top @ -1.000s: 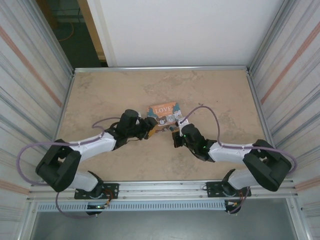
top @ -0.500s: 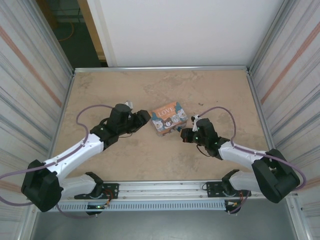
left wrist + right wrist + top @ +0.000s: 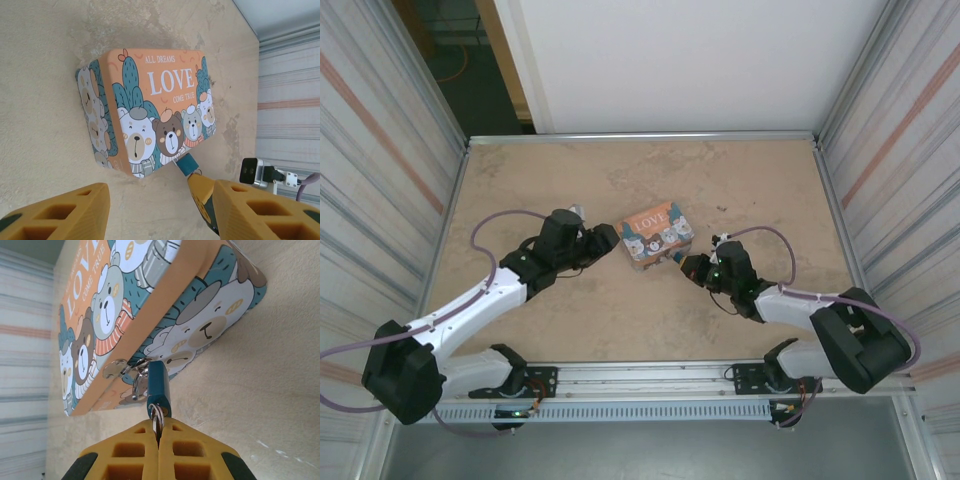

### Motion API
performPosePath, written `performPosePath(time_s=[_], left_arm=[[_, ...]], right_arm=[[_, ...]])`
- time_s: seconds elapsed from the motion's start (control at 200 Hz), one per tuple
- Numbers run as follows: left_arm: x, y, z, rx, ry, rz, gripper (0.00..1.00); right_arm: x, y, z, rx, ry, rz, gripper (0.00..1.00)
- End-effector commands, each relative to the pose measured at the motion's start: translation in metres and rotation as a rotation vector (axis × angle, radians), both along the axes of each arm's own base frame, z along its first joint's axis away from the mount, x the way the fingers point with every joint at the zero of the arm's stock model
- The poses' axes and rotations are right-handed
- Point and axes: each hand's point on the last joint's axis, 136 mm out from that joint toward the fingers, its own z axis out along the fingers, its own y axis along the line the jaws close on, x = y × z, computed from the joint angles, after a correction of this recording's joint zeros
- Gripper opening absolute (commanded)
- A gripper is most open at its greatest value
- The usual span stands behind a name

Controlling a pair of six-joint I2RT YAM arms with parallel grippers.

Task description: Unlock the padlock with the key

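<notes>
Top view: the left arm stretches from lower left to centre, with the left gripper (image 3: 608,240) beside the tin (image 3: 658,232). The right arm bends in from lower right, with the right gripper (image 3: 686,265) at the padlock (image 3: 672,257).

Left wrist view: the fingers are spread wide along the bottom edge.

Right wrist view: the fingers at bottom centre are pinched on the key (image 3: 157,416) under the padlock.

You have: mottled beige table (image 3: 520,180); white wall (image 3: 680,60) behind; ribbed grey panels (image 3: 380,180) on both sides; aluminium rail (image 3: 650,372) at near edge; dark opening (image 3: 470,70) far left.
</notes>
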Motion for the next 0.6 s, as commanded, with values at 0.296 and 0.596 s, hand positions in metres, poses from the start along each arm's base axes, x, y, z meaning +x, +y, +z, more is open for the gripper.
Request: performPosePath(time_s=[0.296, 0.596], left_arm=[[0.002, 0.01, 0.003, 0.007, -0.014, 0.027, 0.57], [0.003, 0.013, -0.001, -0.007, 0.004, 0.038, 0.58]], right_arm=[[-0.003, -0.01, -0.039, 0.0, 0.152, -0.097, 0.0], [-0.005, -0.013, -0.052, -0.031, 0.18, -0.111, 0.13]])
